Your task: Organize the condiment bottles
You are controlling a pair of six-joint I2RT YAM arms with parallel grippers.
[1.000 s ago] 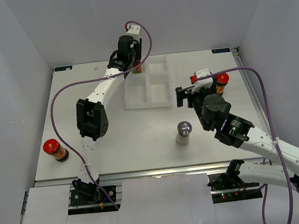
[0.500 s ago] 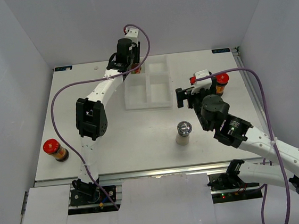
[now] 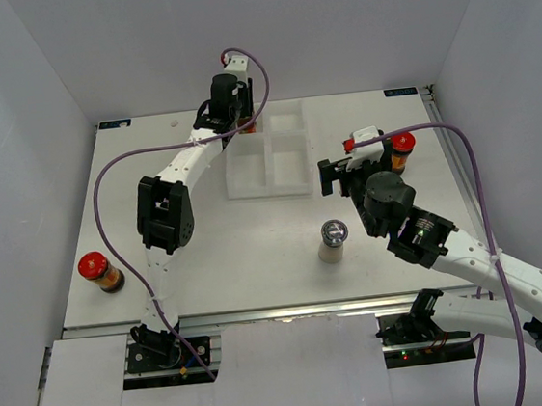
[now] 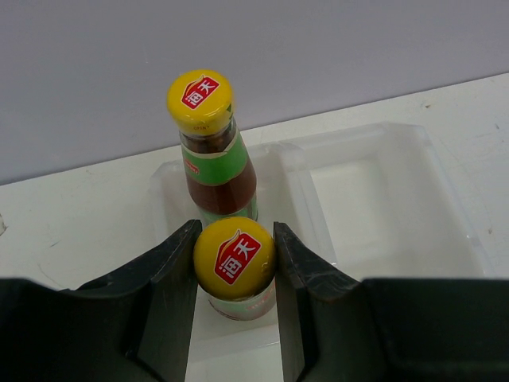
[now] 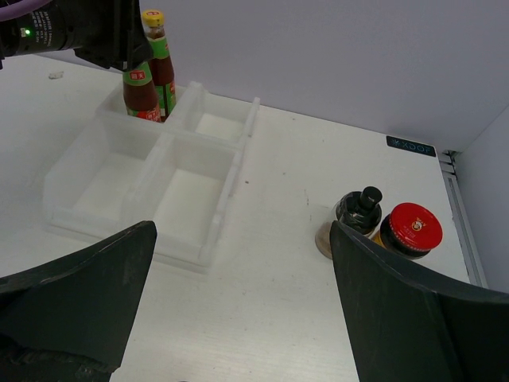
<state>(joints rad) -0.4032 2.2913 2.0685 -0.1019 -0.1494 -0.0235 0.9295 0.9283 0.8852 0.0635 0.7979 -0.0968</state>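
My left gripper is shut on the yellow cap of a slim red sauce bottle that stands in the far-left compartment of the white tray. A second sauce bottle stands just behind it in the same compartment. My right gripper is wide open and empty above bare table, right of the tray. A black-capped shaker and a red-lidded amber jar stand together to its right. A grey-lidded pale shaker stands mid-table. Another red-lidded jar stands at the near left.
The tray has four compartments; the other three hold nothing. Grey walls close in the table on the left, back and right. The left arm stretches across the left half of the table to the tray.
My left wrist has moved down a little over the tray's far-left compartment. The right arm and the loose bottles have not moved.
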